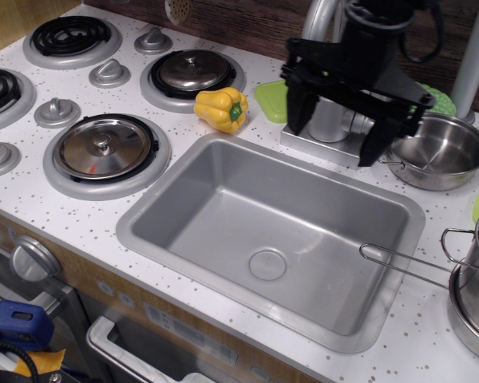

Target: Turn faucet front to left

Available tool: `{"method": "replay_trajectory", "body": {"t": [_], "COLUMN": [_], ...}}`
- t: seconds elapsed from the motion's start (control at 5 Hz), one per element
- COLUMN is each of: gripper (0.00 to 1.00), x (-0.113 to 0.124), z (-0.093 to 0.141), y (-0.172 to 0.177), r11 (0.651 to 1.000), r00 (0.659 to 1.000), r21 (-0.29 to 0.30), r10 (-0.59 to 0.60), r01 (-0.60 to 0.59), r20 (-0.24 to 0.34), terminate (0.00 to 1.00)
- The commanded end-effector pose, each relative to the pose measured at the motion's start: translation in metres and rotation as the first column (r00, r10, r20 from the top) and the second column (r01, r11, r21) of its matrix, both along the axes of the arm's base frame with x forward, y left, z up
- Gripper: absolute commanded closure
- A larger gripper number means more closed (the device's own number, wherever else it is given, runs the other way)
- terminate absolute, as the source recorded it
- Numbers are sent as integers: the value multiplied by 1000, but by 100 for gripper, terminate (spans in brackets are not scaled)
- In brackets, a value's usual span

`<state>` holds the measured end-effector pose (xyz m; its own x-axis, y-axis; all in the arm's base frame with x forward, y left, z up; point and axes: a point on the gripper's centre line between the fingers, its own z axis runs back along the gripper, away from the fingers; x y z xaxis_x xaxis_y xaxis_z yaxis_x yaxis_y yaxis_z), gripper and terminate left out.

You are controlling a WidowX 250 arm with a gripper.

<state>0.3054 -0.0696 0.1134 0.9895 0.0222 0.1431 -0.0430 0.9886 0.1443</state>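
The faucet [329,121] stands behind the sink on a square base plate. Its silver cylindrical body shows between my fingers, and its arched spout rises out of the top of the view. Its side lever is hidden behind my arm. My black gripper [336,129] is open and hangs over the faucet body, with one fingertip [298,120] to its left and the other to its right, near the steel bowl. I cannot tell whether the fingers touch the body.
The steel sink [223,171] lies in front. A yellow pepper [221,108] and green plate [270,100] lie left of the faucet. A steel bowl [436,150], a green bumpy vegetable [441,100] and a grey pole [476,48] are to the right. Pots with a wire handle [403,266] are at the far right.
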Motion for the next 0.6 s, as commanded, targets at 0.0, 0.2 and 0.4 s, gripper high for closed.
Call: {"method": "replay_trajectory", "body": {"t": [0.0, 0.2, 0.4], "gripper": [0, 0, 0], "x": [25, 42, 50], "z": [11, 16, 22], "y": [-14, -18, -12], "r11": [1000, 1000, 1000], "r00": [995, 994, 993], "r21": [-4, 8, 24], "r10": [3, 4, -8], "r01": [-3, -5, 5], "r20": [97, 113, 122], "terminate": [0, 0, 0]}}
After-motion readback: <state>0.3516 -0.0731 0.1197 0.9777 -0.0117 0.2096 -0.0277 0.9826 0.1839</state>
